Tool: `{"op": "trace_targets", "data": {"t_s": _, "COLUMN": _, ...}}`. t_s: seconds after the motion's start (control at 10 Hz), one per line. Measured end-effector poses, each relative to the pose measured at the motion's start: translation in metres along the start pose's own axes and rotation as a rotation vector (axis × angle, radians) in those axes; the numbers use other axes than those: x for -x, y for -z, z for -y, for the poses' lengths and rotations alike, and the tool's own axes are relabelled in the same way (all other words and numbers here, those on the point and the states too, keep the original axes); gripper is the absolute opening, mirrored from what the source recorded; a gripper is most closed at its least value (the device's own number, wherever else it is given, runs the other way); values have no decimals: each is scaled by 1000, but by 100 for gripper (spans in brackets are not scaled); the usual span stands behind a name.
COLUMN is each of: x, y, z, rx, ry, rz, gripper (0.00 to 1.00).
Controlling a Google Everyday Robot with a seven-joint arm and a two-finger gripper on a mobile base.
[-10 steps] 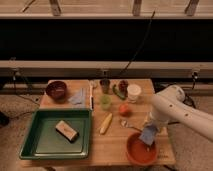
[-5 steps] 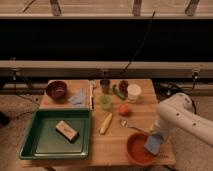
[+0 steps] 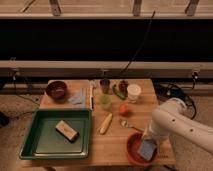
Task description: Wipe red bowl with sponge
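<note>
Arm (image 3: 177, 125) has come in toward the bowl's middle over the last second, at about the same height; now the forearm end sits right at the bowl's right rim. The sponge (image 3: 147, 148) has moved with it, from the rim area in over the bowl (image 3: 134, 149). My read: contact is made and the sponge is about to be let go.

Gripper (image 3: 150, 141) is at the bowl's right side, mostly hidden by the arm and sponge; can't tell if it's spread or pinching, though the sponge moving with it suggests a hold.

Bowl: red-orange, shallow, round, at the counter's (image 3: 115, 145) front right corner, close to the edge. Same spot as in both earlier frames, so no sliding so far. The sponge, a pale blue flat pad, covers its right half; the left inner wall is bare. Can't see any dirt inside.

Nothing else has shifted: green tray (image 3: 37, 147) front left with a tan block (image 3: 66, 130) in it, dark bowl (image 3: 56, 90) back left, blue cloth (image 3: 79, 97), banana (image 3: 105, 123), spoon (image 3: 129, 125) just behind the red bowl, orange fruit (image 3: 123, 109), white cup (image 3: 133, 92).

Risk: bowl near the edge, a sideways wipe could push it off.
</note>
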Motion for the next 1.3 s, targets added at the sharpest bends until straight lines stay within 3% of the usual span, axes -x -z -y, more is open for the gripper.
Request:
{"op": "trace_targets", "data": {"t_s": 0.4, "x": 1, "y": 0, "z": 27, "rx": -40, "ry": 58, "rz": 2, "gripper": 18}}
{"op": "trace_targets", "data": {"t_s": 0.8, "x": -6, "y": -1, "z": 37, "rx": -62, "ry": 68, "rz": -5, "gripper": 54}}
{"op": "trace_targets", "data": {"t_s": 1.3, "x": -6, "y": -1, "z": 37, "rx": -61, "ry": 68, "rz": -5, "gripper": 56}}
